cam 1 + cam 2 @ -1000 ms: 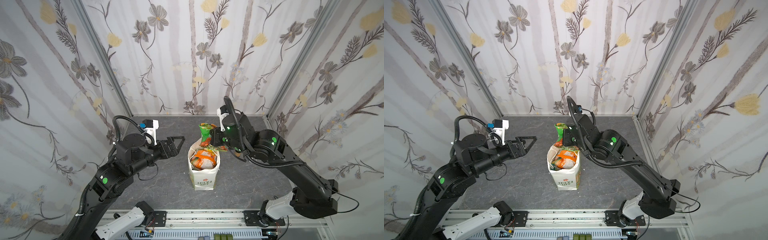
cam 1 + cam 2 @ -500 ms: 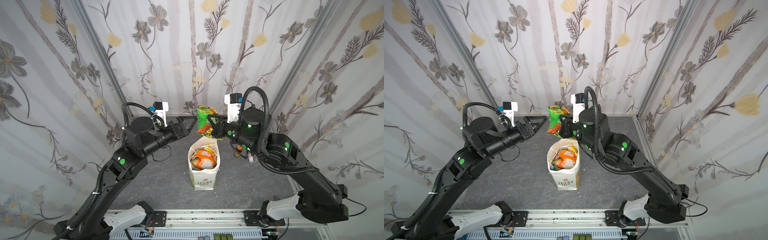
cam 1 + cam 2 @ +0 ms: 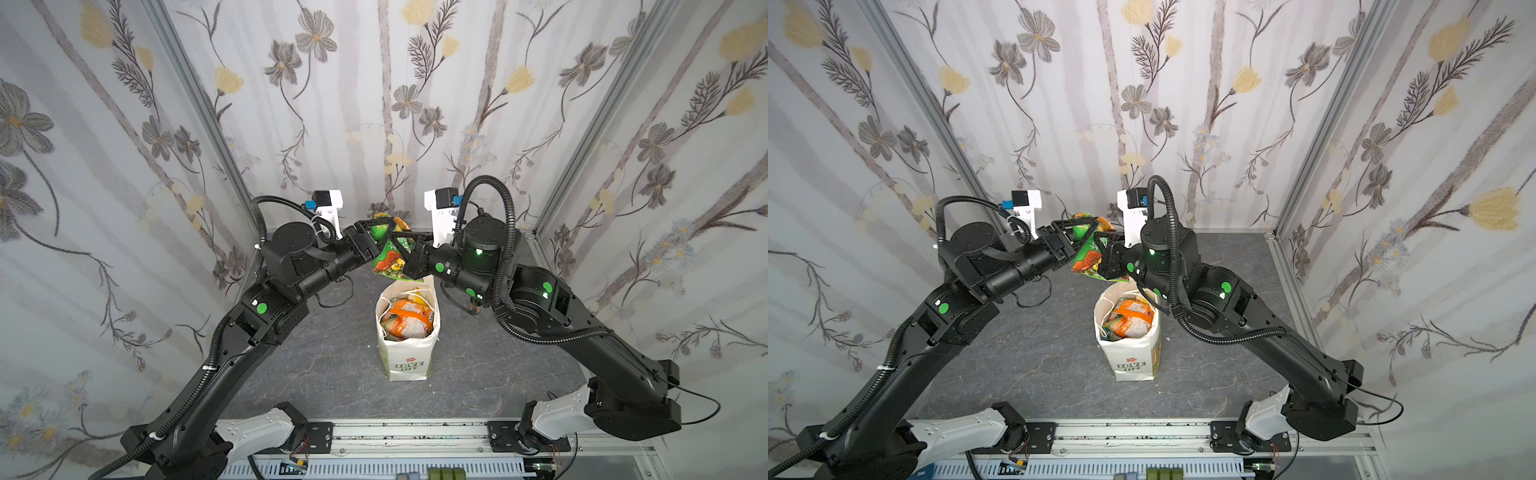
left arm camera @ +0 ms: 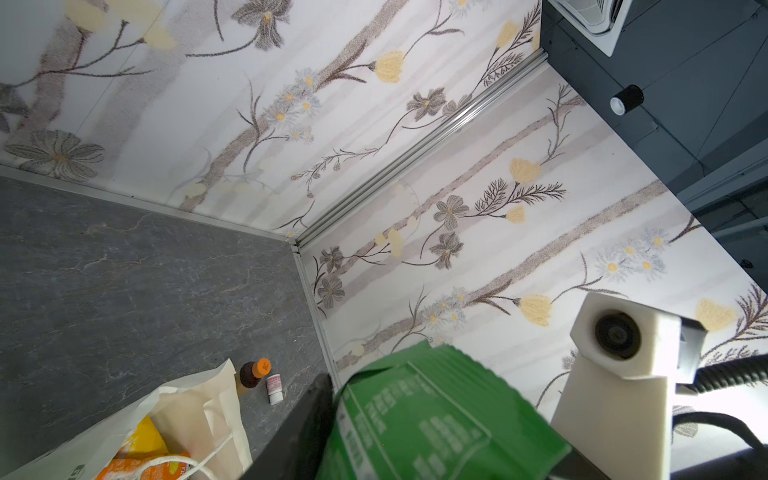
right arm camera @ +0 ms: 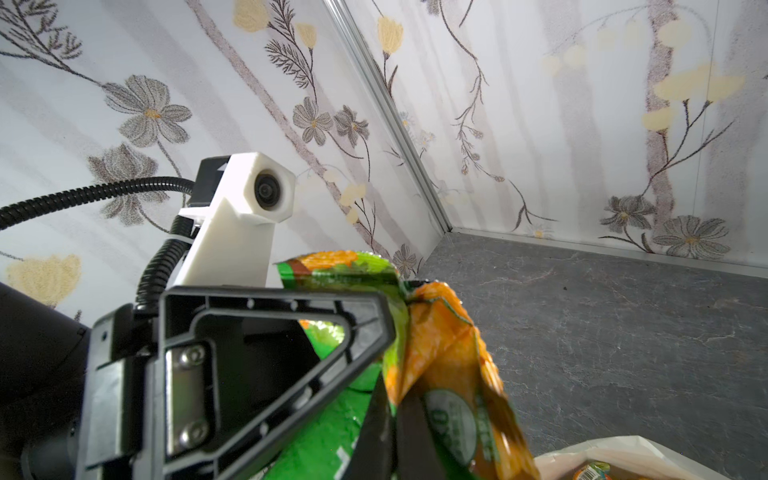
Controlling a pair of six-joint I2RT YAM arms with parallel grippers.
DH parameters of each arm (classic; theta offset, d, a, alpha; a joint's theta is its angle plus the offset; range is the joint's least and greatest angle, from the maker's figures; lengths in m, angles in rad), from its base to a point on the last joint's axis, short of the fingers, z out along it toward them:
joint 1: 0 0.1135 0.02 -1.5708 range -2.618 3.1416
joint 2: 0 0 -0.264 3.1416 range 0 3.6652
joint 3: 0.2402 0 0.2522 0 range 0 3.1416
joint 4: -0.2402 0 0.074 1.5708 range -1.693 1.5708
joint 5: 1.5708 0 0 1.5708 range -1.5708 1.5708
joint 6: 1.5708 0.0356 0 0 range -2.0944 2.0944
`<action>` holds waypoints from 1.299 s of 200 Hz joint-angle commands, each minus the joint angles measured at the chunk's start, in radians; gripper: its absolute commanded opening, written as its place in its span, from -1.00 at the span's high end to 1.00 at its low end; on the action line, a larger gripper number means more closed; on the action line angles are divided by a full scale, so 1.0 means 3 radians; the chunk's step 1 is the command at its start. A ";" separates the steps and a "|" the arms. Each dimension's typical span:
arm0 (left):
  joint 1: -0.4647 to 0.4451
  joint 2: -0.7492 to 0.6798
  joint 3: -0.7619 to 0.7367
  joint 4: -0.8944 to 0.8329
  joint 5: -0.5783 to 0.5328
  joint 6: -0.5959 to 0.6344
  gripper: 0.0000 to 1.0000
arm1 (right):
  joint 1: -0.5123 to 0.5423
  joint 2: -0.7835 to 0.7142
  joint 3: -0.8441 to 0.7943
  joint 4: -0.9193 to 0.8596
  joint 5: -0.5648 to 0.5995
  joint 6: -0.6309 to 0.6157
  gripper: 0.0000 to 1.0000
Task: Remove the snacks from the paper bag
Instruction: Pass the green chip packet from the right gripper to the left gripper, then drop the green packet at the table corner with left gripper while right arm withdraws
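Left pincer (image 3: 387,233) has reached green packet (image 3: 387,258); paper bag (image 3: 405,353) reads "LOVE LIFE".

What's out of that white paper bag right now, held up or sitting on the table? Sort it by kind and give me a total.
Green snack packet, held in the air: 1
Brown bottle with orange cap, on the table: 1
Small white-and-pink container, on the table: 1
Total: 3

A tall white paper bag (image 3: 405,358), crinkly foil snacks (image 3: 409,321) inside, stands on the worktop (image 3: 328,370), a green foil packet (image 3: 387,255) above its rear rim.
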 commanded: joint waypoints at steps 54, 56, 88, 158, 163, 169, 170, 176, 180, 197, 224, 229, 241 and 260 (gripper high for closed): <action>0.0250 0.0129 0.0131 0.0379 0.0426 -0.0111 0.83 | 0.0019 0.0105 -0.0003 0.0151 -0.0058 0.0006 0.43; 0.0256 0.0130 0.0133 0.0391 0.0436 -0.0113 0.84 | 0.0022 0.0106 -0.0002 0.0156 -0.0057 0.0000 0.41; 0.0448 0.0169 0.0230 0.0413 0.0626 -0.0175 0.94 | 0.0027 0.0078 -0.0005 0.0190 -0.0022 -0.0035 0.12; 0.0842 0.0150 0.0149 0.0655 0.0516 -0.0282 0.97 | 0.0045 -0.0434 -0.0345 0.0579 0.0189 -0.0096 -0.84; 0.0896 0.0149 0.0119 0.0692 0.0490 -0.0272 0.96 | 0.0045 -0.0504 -0.0448 0.0663 0.0209 -0.0107 -0.93; 0.0963 0.0146 0.0083 0.0719 0.0445 -0.0273 0.97 | 0.0045 -0.0596 -0.0582 0.0781 0.0230 -0.0110 -0.98; 0.0976 0.0146 0.0077 0.0719 0.0436 -0.0274 0.98 | 0.0045 -0.0615 -0.0606 0.0802 0.0235 -0.0110 -0.99; 0.1045 0.0146 0.0042 0.0718 0.0361 -0.0306 0.99 | 0.0045 -0.0714 -0.0748 0.0919 0.0251 -0.0115 -0.99; 0.1092 0.0150 0.0007 0.0746 0.0307 -0.0325 1.00 | 0.0041 -0.0781 -0.0839 0.0993 0.0260 -0.0115 -0.99; 0.1273 0.0168 -0.0154 0.0869 0.0099 -0.0330 1.00 | 0.0040 -0.1031 -0.1210 0.1246 0.0362 -0.0076 -0.99; 0.1572 0.0254 -0.0469 0.1108 -0.0170 -0.0402 1.00 | 0.0035 -0.1276 -0.1542 0.1334 0.0530 0.0017 -0.99; 0.1632 0.0272 -0.0530 0.1169 -0.0205 -0.0427 1.00 | 0.0031 -0.1303 -0.1579 0.1331 0.0552 0.0026 -0.99; 0.1779 0.0334 -0.0659 0.1289 -0.0252 -0.0502 1.00 | 0.0030 -0.1353 -0.1643 0.1312 0.0625 0.0050 -0.99; 0.1983 0.0414 -0.0858 0.1491 -0.0318 -0.0505 1.00 | 0.0017 -0.1382 -0.1686 0.1293 0.0663 0.0072 -0.99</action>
